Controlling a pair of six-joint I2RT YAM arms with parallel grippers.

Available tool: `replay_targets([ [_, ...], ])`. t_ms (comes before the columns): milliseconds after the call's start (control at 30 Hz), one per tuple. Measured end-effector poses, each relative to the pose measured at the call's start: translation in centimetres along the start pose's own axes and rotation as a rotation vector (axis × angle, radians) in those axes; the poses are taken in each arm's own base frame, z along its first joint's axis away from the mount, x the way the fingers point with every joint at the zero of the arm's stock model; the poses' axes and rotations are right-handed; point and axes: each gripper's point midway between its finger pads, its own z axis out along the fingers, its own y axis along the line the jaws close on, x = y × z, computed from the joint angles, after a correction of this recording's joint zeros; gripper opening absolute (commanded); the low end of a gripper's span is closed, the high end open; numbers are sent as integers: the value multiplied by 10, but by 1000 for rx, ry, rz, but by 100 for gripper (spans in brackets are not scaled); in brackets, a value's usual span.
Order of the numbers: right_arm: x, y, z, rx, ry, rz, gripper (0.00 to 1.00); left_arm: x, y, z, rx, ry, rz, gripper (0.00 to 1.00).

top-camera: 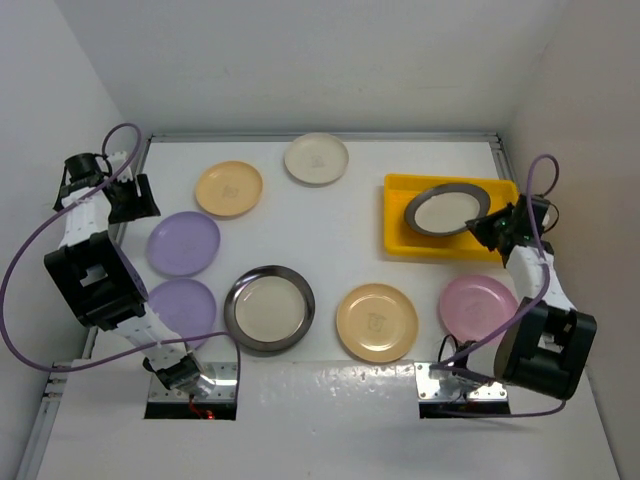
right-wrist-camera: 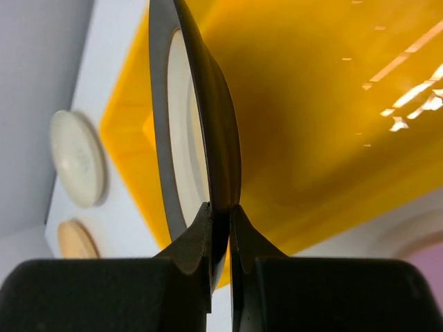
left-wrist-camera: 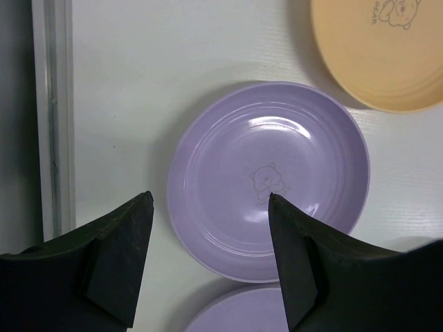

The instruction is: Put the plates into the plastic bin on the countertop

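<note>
At the far left of the counter (top-camera: 330,235), the left hand (top-camera: 135,197) hovers with its jaws wide and empty above the upper lavender plate (top-camera: 183,243). That plate lies flat, just beside the lower lavender plate (top-camera: 182,308). Further right, all flat on the counter, are the rear peach plate (top-camera: 229,188), the loose steel plate (top-camera: 269,308), the cream plate (top-camera: 316,158) and the front peach plate (top-camera: 377,322).

Right of centre stands the plastic bin (top-camera: 398,240), with nothing on its floor in either view. Over it the held steel plate (top-camera: 447,210) is carried at a tilt. The right hand (top-camera: 492,228) is clamped narrow on the plate's near rim, one finger on each face. Whether the far rim touches the bin floor cannot be told. The pink plate (top-camera: 478,307) lies on the counter in front of the bin, near the right arm.

Step in hand, as judged: the first plate is being delivered, and seven more are not yet moved. The next move calls for lowering and levelling the held steel plate inside the bin rim, roughly centred so a second plate can fit on top of it. The right hand should let go only once the plate is supported. The left hand is well placed to descend on the upper lavender plate's rim.
</note>
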Motion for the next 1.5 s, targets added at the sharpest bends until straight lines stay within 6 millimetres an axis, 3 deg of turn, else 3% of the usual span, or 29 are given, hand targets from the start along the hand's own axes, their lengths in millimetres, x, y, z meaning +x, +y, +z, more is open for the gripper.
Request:
replay_targets([
  [133,-5,-31,7,68,38,43,0,0,-3,1,6,2,10,70],
  [367,-11,-34,45,33,164,29,3,0,-4,1,5,5,13,70],
  [400,-13,-34,48,26,172,21,10,0,-4,1,4,5,15,70],
  [433,-14,-33,51,21,176,17,35,0,-4,1,4,6,17,70],
  [467,-15,-33,53,12,182,11,45,0,-4,1,3,6,18,70],
  [700,-34,-43,67,120,216,-136,99,1,-4,1,0,9,22,70],
  [767,-44,-42,66,190,199,-243,99,1,-4,1,0,10,22,70],
  [900,-64,-21,60,293,117,-459,99,1,-6,2,2,10,24,70],
  [1000,-56,5,47,310,83,-600,97,1,-7,2,4,11,27,70],
  [1067,-30,39,35,224,88,-715,88,1,-7,2,4,11,28,71],
  [1100,-9,58,28,155,99,-780,69,1,-7,2,4,11,27,71],
  [1133,17,78,21,69,128,-850,64,1,-7,2,5,11,26,71],
  [1200,93,121,5,-153,244,-970,65,1,-8,2,6,11,25,71],
  [1233,138,139,-4,-267,323,-1029,76,0,-9,2,7,11,26,71],
  [1267,180,148,-11,-352,409,-1073,80,0,-10,3,9,11,27,71],
  [1333,261,151,-23,-482,599,-1148,83,0,-11,3,13,11,29,71],
  [1400,320,133,-27,-510,772,-1177,82,0,-12,3,15,11,30,71],
  [1467,362,109,-25,-497,909,-1174,78,0,-12,2,15,10,33,71],
  [1500,370,106,-27,-497,939,-1158,75,1,-13,1,15,10,36,71],
])
